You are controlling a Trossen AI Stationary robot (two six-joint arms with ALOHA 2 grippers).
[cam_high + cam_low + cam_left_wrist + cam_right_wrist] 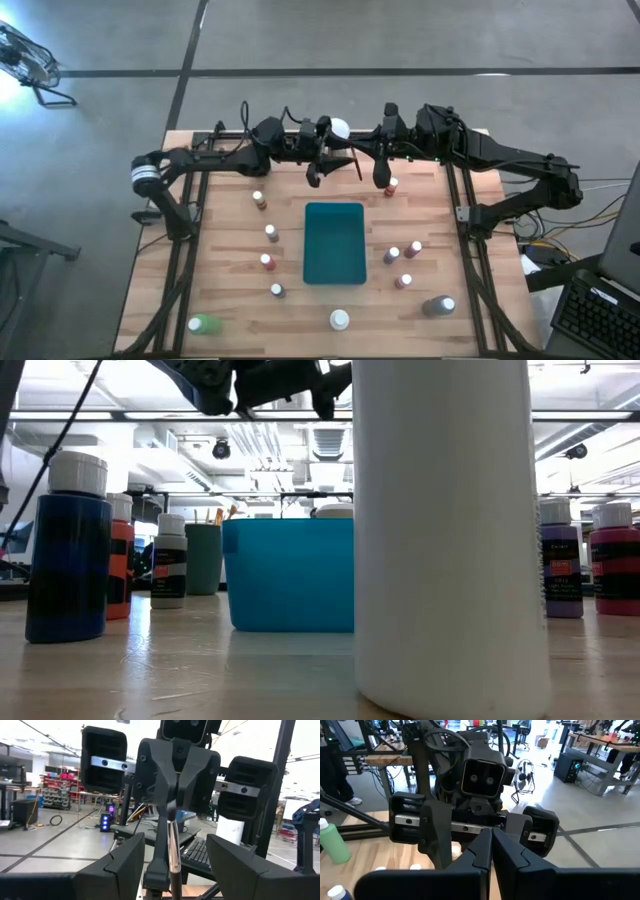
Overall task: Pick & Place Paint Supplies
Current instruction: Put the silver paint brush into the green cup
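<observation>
Both arms meet above the table's far middle. My right gripper (pixel 352 152) is shut on a thin brush (pixel 356 166), which hangs below it. My left gripper (pixel 325 165) faces it from the left, open; in the left wrist view its fingers (pixel 131 857) stand on either side of the brush (pixel 173 857) without touching it. Small white-capped paint bottles stand around the teal tray (pixel 334 243), among them a red one (pixel 267 262) and a purple one (pixel 392 255). My right gripper pinches the brush's upper end (pixel 170 822) between its two shut fingers, which come about level from the table's right. The brush hangs below the fingers, slightly tilted and clear of the table, its shiny metal part just under the hold.
A white container stands behind the grippers at the far edge. A red bottle (pixel 390 186) stands just below the right gripper. A green bottle (pixel 203 323), a white bottle (pixel 340 319) and a grey bottle (pixel 438 306) stand along the near edge.
</observation>
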